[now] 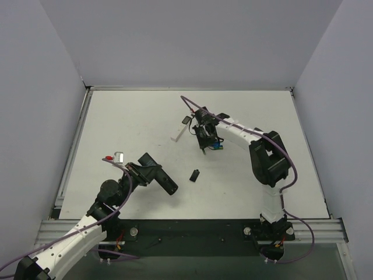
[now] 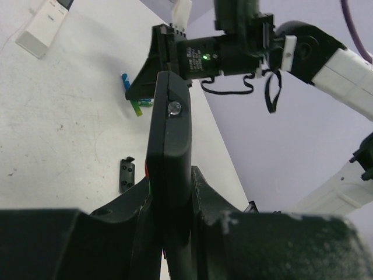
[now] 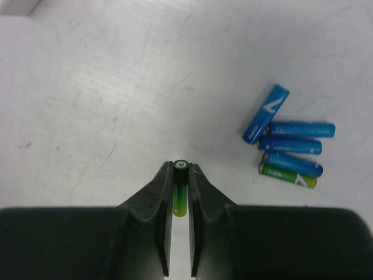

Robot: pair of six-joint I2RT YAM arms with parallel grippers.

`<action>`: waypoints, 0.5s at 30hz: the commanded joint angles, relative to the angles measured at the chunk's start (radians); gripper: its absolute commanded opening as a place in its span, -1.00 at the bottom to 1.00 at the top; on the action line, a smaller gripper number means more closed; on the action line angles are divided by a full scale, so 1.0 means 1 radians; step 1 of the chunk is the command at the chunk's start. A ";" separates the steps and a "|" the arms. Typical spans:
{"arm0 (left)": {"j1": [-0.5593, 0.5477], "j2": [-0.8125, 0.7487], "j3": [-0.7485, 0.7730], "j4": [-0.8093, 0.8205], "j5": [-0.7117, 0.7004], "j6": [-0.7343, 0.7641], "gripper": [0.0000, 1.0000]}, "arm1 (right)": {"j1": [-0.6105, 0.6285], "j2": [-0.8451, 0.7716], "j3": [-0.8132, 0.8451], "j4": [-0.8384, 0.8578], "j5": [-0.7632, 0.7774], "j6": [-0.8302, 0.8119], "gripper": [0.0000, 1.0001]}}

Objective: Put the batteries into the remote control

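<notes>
Battery (image 3: 180, 201) in right gripper (image 3: 180, 169), blue cells (image 3: 289, 146) near, remote (image 2: 169, 134) in left gripper (image 2: 170, 198)

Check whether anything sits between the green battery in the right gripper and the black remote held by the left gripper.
Nothing visible blocks the way. The right gripper grips the green battery, and the left gripper holds the black remote raised. Only a small black cover lies flat on the table under the gap between them.

Left gripper (image 2: 169, 189) clamping black remote (image 2: 169, 134), green battery (image 2: 136, 108) beyond
</notes>
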 commanded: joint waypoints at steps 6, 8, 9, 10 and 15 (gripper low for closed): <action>0.010 0.074 -0.074 0.271 0.013 0.023 -1.00 | 0.117 -0.580 -0.370 0.401 -0.080 0.006 -1.00; 0.010 0.090 -0.059 0.301 0.016 0.032 -1.00 | 0.160 -0.643 -0.415 0.477 -0.088 -0.005 -1.00; 0.010 0.096 -0.055 0.310 0.014 0.036 -1.00 | 0.173 -0.701 -0.433 0.498 -0.097 -0.007 -1.00; 0.010 0.102 -0.048 0.319 0.016 0.040 -1.00 | 0.185 -0.728 -0.475 0.542 -0.109 -0.010 -1.00; 0.010 0.146 -0.010 0.383 0.024 0.039 -1.00 | 0.284 -0.883 -0.604 0.705 -0.180 0.009 -1.00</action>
